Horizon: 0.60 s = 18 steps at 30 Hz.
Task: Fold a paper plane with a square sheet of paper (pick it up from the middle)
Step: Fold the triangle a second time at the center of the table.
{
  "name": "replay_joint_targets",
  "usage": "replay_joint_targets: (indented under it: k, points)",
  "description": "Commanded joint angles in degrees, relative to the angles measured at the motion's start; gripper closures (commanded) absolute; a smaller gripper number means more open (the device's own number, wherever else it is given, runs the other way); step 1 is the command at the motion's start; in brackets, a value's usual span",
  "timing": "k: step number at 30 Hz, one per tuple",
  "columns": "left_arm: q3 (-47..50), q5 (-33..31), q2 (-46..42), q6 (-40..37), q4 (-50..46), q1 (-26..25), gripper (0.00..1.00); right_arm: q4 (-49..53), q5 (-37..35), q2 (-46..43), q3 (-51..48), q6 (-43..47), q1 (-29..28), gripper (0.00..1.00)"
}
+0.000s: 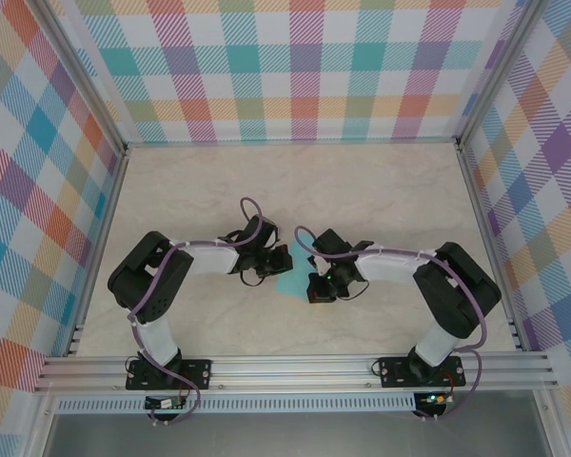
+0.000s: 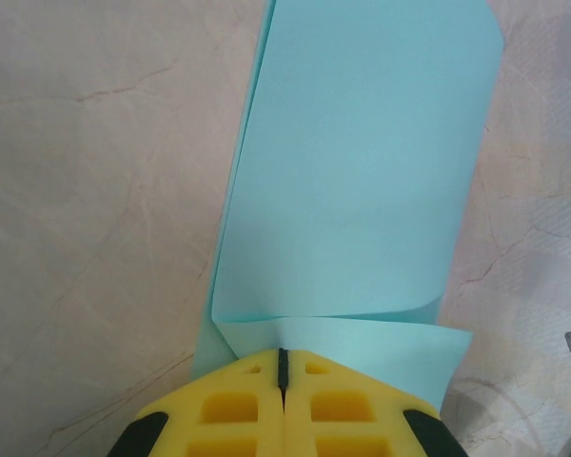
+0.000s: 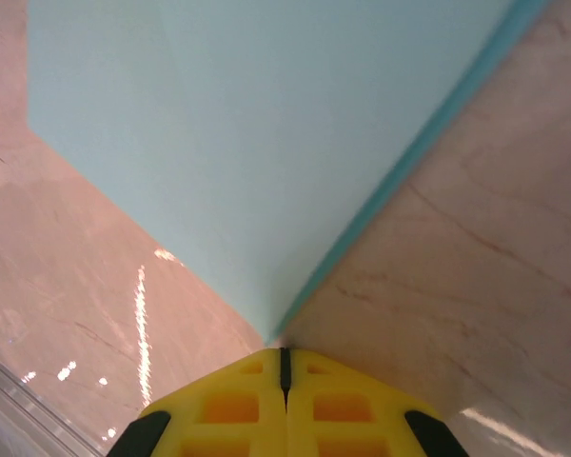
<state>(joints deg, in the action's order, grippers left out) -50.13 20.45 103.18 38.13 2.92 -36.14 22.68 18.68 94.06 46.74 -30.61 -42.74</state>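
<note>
The left gripper (image 2: 284, 360) is pressing down on the near edge of the turquoise sheet of paper (image 2: 362, 171), its yellow fingers (image 2: 257, 379) pressed tightly together. The sheet is curling over onto itself in two layers. The right gripper (image 3: 285, 360) is clamping a corner of the sheet from the other side, its fingers also closed. Under the sheet, a pale marble-patterned table (image 1: 362, 190) is showing. Beyond the sheet, pastel checked walls (image 1: 305, 67) are enclosing the space.
</note>
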Motion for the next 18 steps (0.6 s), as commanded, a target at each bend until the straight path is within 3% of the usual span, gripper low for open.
replay_joint_targets:
  k: [1,6,13,16,18]
  points:
    - [1.04,-5.79,3.20,-0.03,-7.26,-0.07,1.00,4.27,-0.74,-3.02,-0.36,0.80,-0.08,1.00]
    - [-1.34,-1.45,0.32,0.46,-5.56,-0.15,0.98,1.66,-5.09,-8.40,1.06,-2.54,2.42,0.96]
    - [-3.68,-2.99,-7.15,4.21,-7.22,-0.16,0.55,-4.24,-2.05,-6.91,2.50,-3.92,9.57,0.60]
    - [-0.86,-5.14,-10.03,6.96,-7.09,-0.16,0.48,-4.67,-0.48,-5.08,4.48,-1.65,11.43,0.50]
    - [1.33,-6.16,-11.81,8.78,-6.38,-0.19,0.47,-4.88,0.99,-2.92,6.03,-0.78,12.62,0.49]
